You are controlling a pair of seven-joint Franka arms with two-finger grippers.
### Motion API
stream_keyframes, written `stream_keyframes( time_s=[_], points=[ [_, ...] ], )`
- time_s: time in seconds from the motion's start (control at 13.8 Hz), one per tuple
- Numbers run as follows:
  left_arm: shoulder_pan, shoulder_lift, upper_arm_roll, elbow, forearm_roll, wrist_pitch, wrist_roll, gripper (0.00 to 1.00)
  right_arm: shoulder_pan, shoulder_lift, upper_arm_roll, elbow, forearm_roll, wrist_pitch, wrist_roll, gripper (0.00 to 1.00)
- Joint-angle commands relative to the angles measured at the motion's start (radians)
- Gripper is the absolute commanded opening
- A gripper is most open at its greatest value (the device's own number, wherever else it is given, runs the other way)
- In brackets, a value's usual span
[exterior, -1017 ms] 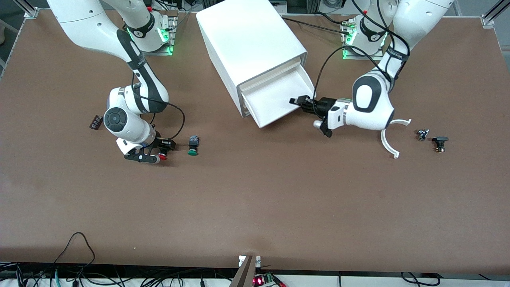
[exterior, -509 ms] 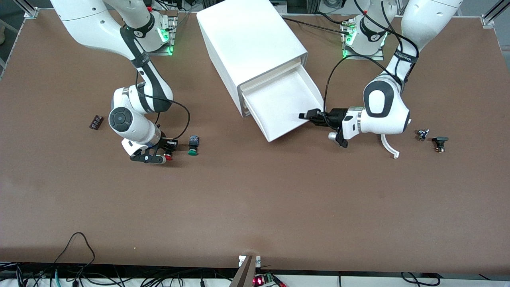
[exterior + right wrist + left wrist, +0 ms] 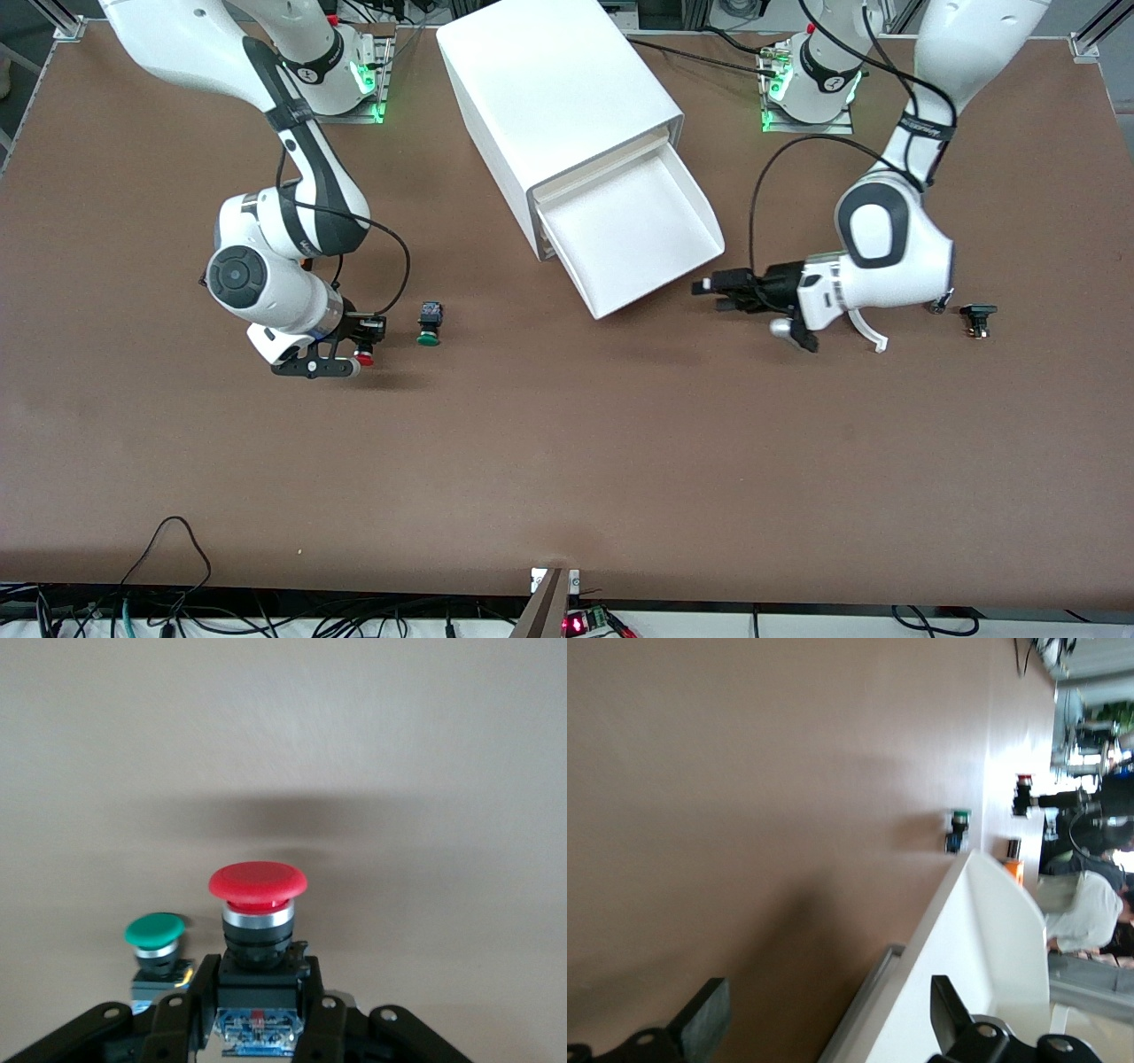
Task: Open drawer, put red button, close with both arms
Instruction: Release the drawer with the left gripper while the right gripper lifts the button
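Note:
The drawer [image 3: 633, 235] stands pulled out of the white cabinet [image 3: 549, 89], and its tray holds nothing. My left gripper [image 3: 709, 292] is open just off the drawer's front corner toward the left arm's end, touching nothing. In the left wrist view the drawer [image 3: 983, 939] shows past that gripper's [image 3: 824, 1023] spread fingers. My right gripper [image 3: 359, 341] is shut on the body of the red button [image 3: 364, 357], held low over the table beside the green button [image 3: 430, 323]. In the right wrist view the red button [image 3: 258, 895] sticks out between the fingers of the right gripper [image 3: 257, 1010].
The green button [image 3: 156, 943] lies on its side on the table close beside the held one. A white curved piece [image 3: 873, 332] and a small black part [image 3: 977, 317] lie toward the left arm's end. Open brown table lies nearer the front camera.
My left gripper pulled the drawer farther out, then opened, let go and drew away from it. My right gripper closed on the red button and rose slightly.

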Motion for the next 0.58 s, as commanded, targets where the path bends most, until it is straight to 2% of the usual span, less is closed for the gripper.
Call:
stream_keyframes(
  time_s=[0.0, 0.22, 0.29, 0.51],
  points=[
    [0.043, -0.029, 0.038, 0.038, 0.018, 0.006, -0.02, 1.0, -0.002, -0.045, 0.004, 0.073, -0.006, -0.063, -0.088, 0.4],
    [0.063, -0.064, 0.045, 0.059, 0.029, 0.029, -0.013, 1.0, 0.0, -0.045, 0.062, 0.211, -0.087, -0.11, -0.212, 0.4],
    [0.066, -0.077, 0.056, 0.078, 0.085, 0.024, -0.013, 1.0, 0.003, -0.045, 0.102, 0.247, -0.099, -0.11, -0.306, 0.4],
    [0.092, -0.132, 0.079, 0.147, 0.395, 0.006, -0.017, 1.0, 0.006, -0.037, 0.218, 0.325, -0.098, -0.101, -0.567, 0.38]
  ],
)
